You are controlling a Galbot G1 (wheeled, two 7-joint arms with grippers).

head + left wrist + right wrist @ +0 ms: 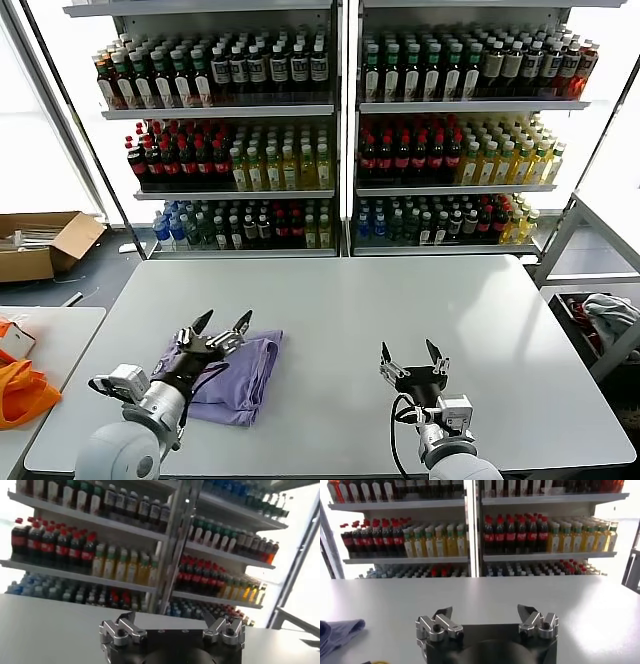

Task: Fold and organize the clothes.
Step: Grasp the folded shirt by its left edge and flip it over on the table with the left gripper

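One lavender T-shirt (235, 375) lies folded on the near left of the white table (400, 310) in the head view, with the left gripper (222, 322) spread wide above its far edge, holding nothing. Near right, the right gripper (410, 352) stands wide and empty.

Left wrist view: left gripper (171, 625) wide, facing the drink shelves (150, 545).

Right wrist view: right gripper (485, 614) wide, shirt edge (337, 632) off to its left.

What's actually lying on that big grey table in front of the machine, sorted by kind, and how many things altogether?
Lavender T-shirt, folded, under the open left end effector: 1
Total: 1
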